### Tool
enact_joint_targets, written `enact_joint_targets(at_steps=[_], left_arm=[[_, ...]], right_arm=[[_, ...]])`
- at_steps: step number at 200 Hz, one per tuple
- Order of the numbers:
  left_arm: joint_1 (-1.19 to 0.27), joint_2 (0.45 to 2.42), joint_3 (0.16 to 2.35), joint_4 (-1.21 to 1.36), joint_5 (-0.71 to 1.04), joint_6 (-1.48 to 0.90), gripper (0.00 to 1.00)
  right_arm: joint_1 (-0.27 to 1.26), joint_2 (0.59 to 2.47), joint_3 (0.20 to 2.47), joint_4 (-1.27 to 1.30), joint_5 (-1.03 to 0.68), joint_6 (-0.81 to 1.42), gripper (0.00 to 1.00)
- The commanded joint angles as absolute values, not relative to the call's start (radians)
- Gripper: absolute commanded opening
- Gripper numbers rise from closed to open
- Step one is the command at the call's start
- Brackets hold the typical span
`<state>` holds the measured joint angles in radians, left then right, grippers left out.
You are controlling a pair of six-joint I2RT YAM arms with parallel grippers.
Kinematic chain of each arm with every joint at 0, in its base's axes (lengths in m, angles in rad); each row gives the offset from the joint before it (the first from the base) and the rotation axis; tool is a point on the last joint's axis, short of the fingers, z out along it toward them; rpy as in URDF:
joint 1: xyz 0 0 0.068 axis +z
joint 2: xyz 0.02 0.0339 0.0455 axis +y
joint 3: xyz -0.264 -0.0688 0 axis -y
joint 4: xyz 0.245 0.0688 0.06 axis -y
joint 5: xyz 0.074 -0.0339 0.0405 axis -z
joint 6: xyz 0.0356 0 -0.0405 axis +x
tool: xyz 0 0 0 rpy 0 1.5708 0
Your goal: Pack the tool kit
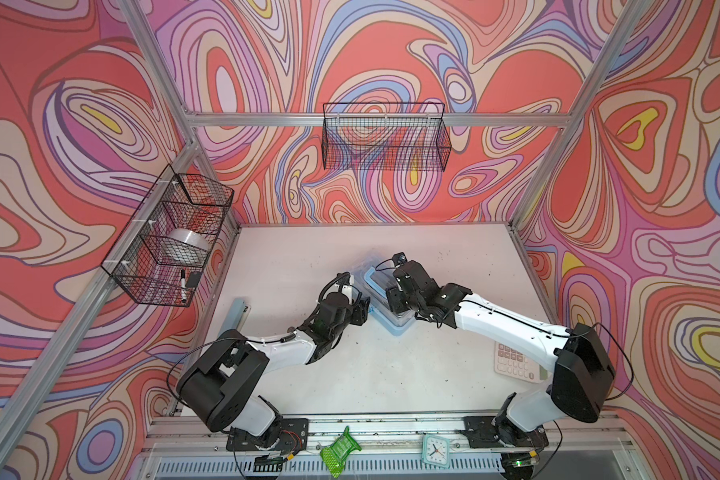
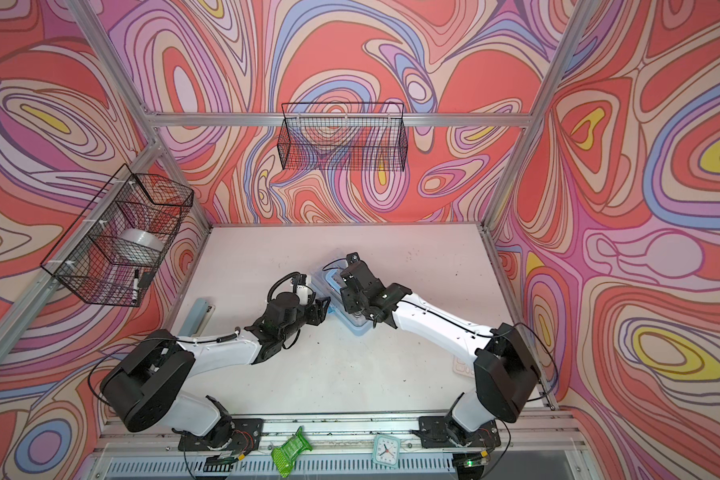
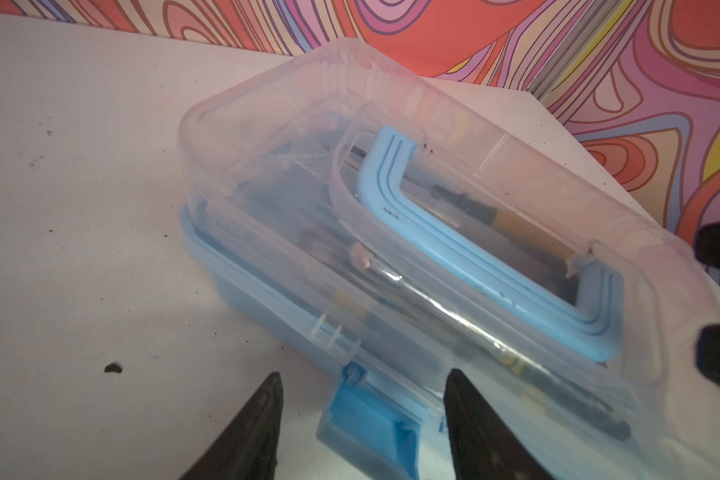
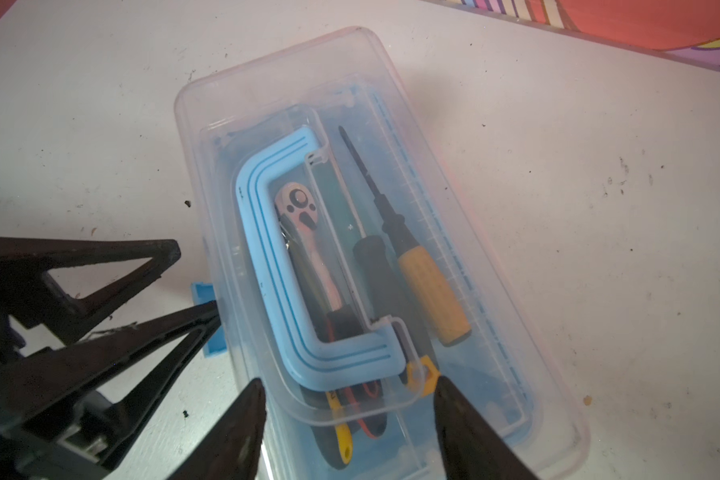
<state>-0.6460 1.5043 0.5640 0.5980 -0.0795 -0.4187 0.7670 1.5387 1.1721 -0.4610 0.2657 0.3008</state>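
Observation:
The tool kit (image 1: pixel 391 322) (image 2: pixel 352 323) lies mid-table, a light blue box with its clear lid (image 4: pixel 391 104) (image 3: pixel 391 124) down and its blue handle (image 4: pixel 275 282) (image 3: pixel 454 249) folded flat. Through the lid I see a ratchet (image 4: pixel 298 203) and a yellow-handled screwdriver (image 4: pixel 429 286). My left gripper (image 3: pixel 364 372) (image 4: pixel 195 278) (image 1: pixel 364 309) is open at the box's side, its fingers either side of the blue latch (image 3: pixel 362 419) (image 4: pixel 211 332). My right gripper (image 4: pixel 348 379) (image 1: pixel 393 305) hangs open over one end of the lid.
A pink calculator (image 1: pixel 516 361) lies partly under the right arm. A grey-blue stapler (image 1: pixel 235 316) lies at the table's left edge. Wire baskets hang on the left wall (image 1: pixel 171 237) and the back wall (image 1: pixel 385 137).

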Motion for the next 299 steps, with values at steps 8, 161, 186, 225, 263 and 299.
enact_joint_targets(at_steps=[8,161,186,225,263,299], left_arm=[[-0.638,1.528,0.580,0.612,-0.062,-0.398,0.62],[-0.635,1.290,0.325,0.583,-0.106,-0.402,0.81],[-0.635,1.299,0.301,0.608,-0.085,-0.381,0.81],[-0.635,1.425,0.312,0.705,-0.067,-0.353,0.75],[-0.635,1.581,0.346,0.845,-0.068,-0.359,0.71],[-0.635,1.684,0.389,0.937,-0.071,-0.353,0.66]], right_arm=[[0.756,1.500,1.152,-0.458,0.277,0.308,0.66],[0.680,1.516,1.163,-0.427,0.216,0.211,0.71],[0.661,1.522,1.163,-0.413,0.195,0.181,0.73],[0.631,1.531,1.151,-0.394,0.194,0.163,0.74],[0.617,1.538,1.142,-0.387,0.195,0.150,0.74],[0.614,1.538,1.129,-0.379,0.206,0.136,0.74]])
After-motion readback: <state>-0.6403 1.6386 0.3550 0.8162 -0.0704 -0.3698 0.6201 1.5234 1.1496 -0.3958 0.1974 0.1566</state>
